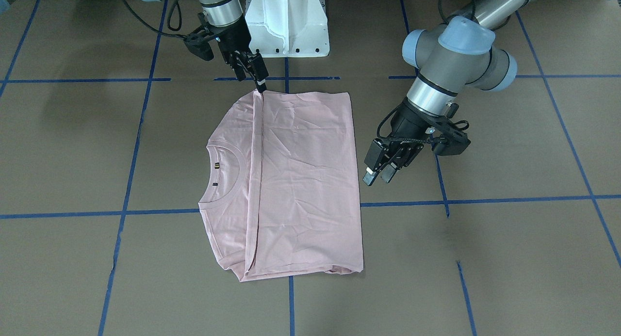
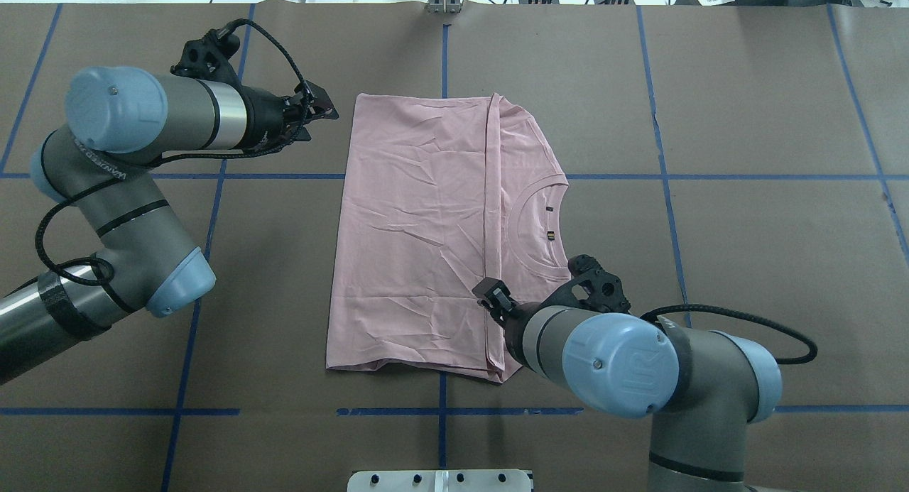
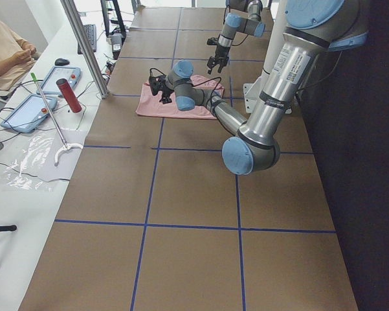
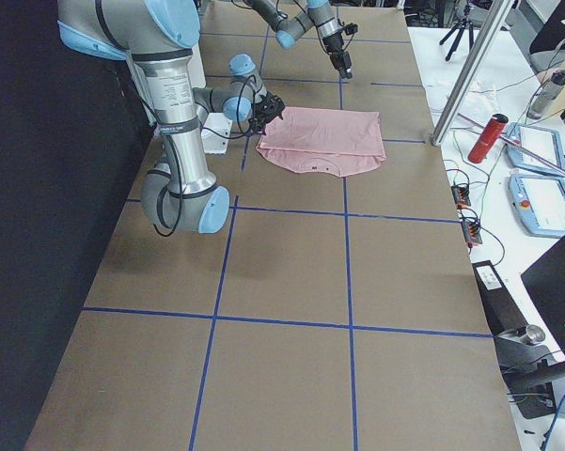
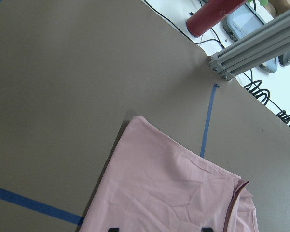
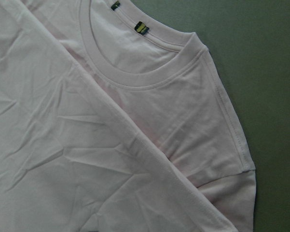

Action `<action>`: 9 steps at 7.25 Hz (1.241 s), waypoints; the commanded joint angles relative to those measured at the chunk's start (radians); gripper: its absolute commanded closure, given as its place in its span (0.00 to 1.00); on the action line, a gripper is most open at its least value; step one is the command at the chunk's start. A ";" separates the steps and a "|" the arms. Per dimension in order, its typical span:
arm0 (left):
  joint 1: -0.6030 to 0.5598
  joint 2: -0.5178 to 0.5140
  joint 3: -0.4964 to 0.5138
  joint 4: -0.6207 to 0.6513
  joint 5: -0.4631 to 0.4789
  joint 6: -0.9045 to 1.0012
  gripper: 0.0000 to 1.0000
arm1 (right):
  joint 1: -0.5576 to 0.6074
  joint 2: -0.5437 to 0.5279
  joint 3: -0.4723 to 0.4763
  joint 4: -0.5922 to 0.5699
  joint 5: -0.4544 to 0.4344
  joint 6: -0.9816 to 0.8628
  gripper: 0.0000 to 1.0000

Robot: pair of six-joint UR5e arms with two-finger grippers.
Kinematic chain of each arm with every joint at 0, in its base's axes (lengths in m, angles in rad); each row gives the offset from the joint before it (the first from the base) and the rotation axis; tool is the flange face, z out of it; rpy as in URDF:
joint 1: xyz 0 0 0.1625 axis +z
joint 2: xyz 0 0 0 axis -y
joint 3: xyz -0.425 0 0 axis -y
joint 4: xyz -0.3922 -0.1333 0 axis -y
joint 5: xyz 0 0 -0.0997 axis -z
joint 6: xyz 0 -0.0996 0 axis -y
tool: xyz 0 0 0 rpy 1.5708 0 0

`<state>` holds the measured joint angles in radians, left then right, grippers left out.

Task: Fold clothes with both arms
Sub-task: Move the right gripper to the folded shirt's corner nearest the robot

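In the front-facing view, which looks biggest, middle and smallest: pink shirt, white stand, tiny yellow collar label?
1. Light pink fabric T-shirt.
2. White pedestal base, cut off at the top edge.
3. Tiny yellow collar label.

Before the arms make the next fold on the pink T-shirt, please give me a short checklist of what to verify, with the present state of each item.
1. The left tool is open and off the T-shirt: ok. Its jaws are apart and empty, beside the cloth's edge.
2. The right tool grips the flap: not yet. Its tip is well above the flap, towards the end nearest the robot, but how the jaws stand is unclear.
3. The flap lies flat: ok, only light wrinkles.
4. The collar can be located: ok. It is uncovered, beside the flap's edge, on the right arm's side.
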<state>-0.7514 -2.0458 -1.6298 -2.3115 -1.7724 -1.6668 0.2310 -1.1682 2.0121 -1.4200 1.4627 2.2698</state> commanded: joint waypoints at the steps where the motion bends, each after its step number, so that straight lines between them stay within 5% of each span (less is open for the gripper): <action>1: 0.003 0.021 -0.001 0.000 0.002 -0.007 0.35 | -0.041 0.013 -0.076 -0.005 -0.054 0.039 0.08; 9: 0.014 0.030 -0.004 0.000 0.007 -0.013 0.35 | -0.073 0.044 -0.127 -0.088 -0.054 0.039 0.15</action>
<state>-0.7387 -2.0160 -1.6337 -2.3117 -1.7658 -1.6797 0.1548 -1.1357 1.9046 -1.5033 1.4066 2.3145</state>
